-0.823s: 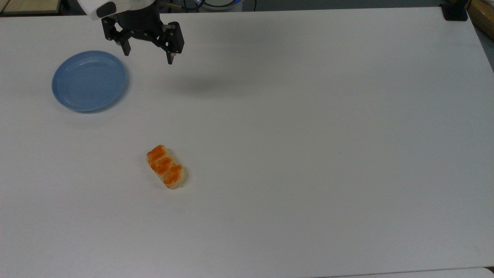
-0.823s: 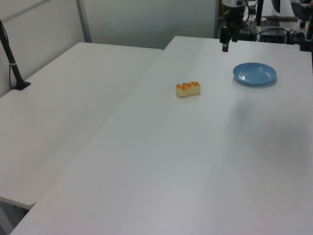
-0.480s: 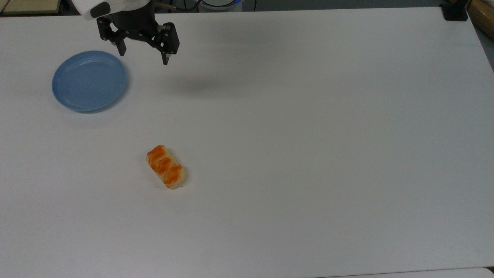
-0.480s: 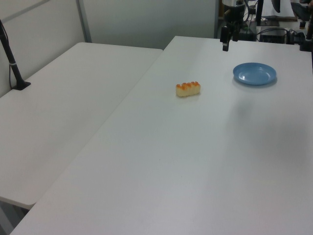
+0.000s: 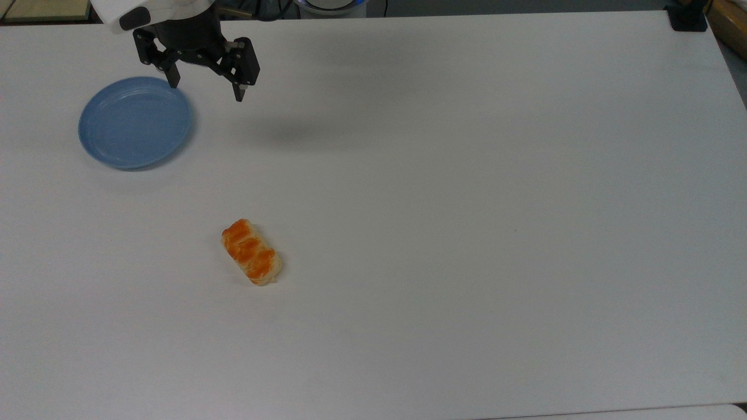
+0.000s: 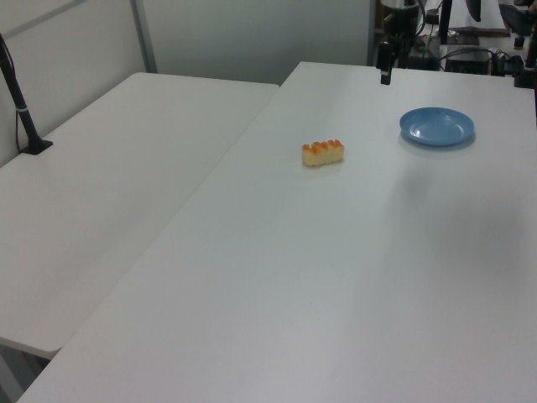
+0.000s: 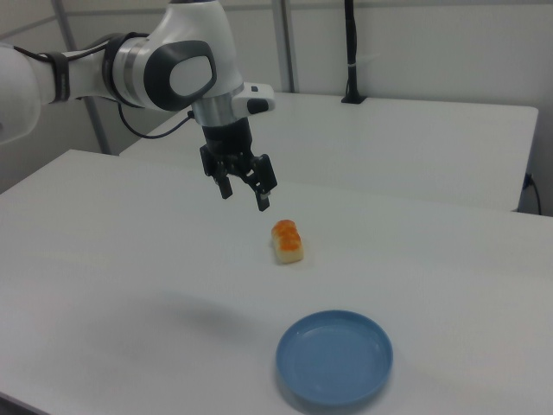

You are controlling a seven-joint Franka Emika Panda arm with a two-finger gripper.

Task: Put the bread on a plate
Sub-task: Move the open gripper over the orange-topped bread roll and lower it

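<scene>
The bread (image 5: 251, 252), a small roll with an orange-brown braided top, lies on the white table (image 5: 467, 204) a little left of the middle in the top view. The light-blue plate (image 5: 135, 122) sits bare at the top view's upper left. My gripper (image 5: 205, 92) hangs open and holds nothing, above the table just to the right of the plate's far rim in the top view. In the right view the gripper (image 7: 246, 199) hovers above and behind the bread (image 7: 287, 241), with the plate (image 7: 334, 357) near the front. The left view shows the bread (image 6: 323, 152), the plate (image 6: 436, 128) and the gripper (image 6: 385, 78) at the far end.
A black clamp (image 5: 688, 17) sits at the table's far right corner in the top view. A second white table (image 6: 109, 185) adjoins on the left view's left, with a black pole (image 6: 18, 96) on it. Cables and equipment (image 6: 470, 50) crowd the far edge.
My gripper has drifted toward the top view's left, nearer the plate's far rim, staying open. Bread and plate have not moved.
</scene>
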